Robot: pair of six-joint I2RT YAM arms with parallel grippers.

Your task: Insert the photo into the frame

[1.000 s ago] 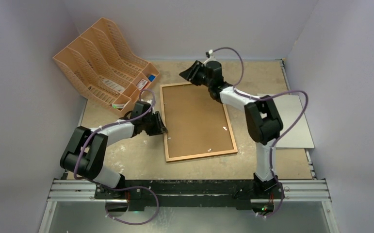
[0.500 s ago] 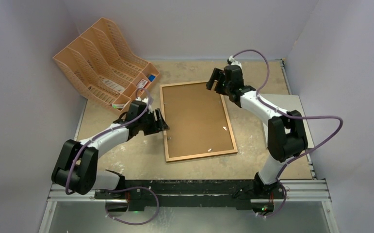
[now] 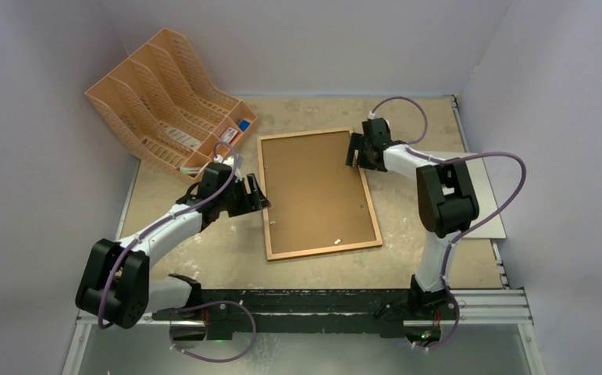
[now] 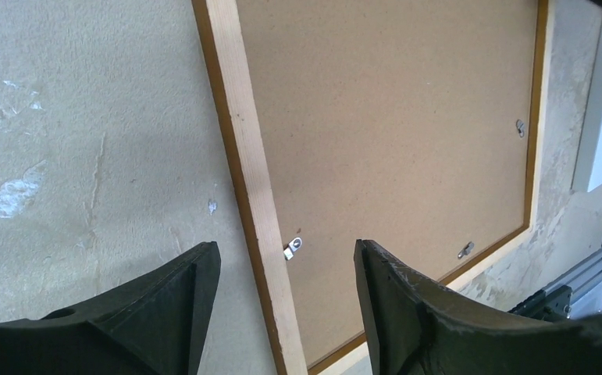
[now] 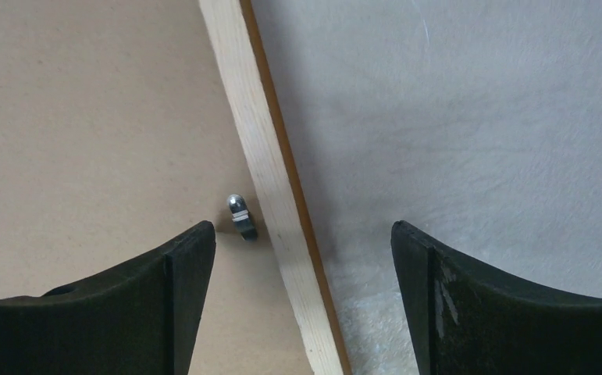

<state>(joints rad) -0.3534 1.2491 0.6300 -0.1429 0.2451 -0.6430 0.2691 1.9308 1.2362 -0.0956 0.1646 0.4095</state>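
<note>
**Overhead and wrist views: frame face down, both hands at its long edges.** The frame lies flat near the middle of the worktop, back upward, with the brown fibreboard backing panel seated inside the moulding. The left hand is at the frame's left rail. In its wrist view the fingers are spread wide and hold nothing. They straddle the pale rail just above a small metal turn clip. The right hand is at the upper part of the right rail, likewise wide open and empty, with a second clip just inside the rail between its fingers.

The photo cannot be identified with certainty. A thick white board lies on the worktop to the right of the frame, partly under the right arm, and whether it is the print cannot be told. An orange-tan file rack stands at the far left, its near end close to the frame's back left corner.

**Handling.** The moulding looks thin, rigid and light, so it is best held across a rail, near the middle of a long side. The backing panel is probably stiff but thin. It will not lift until the clips are turned clear, and those are small, low targets. A paper print would be limp and hard to lift off a flat surface, so take it by an edge or corner.
</note>
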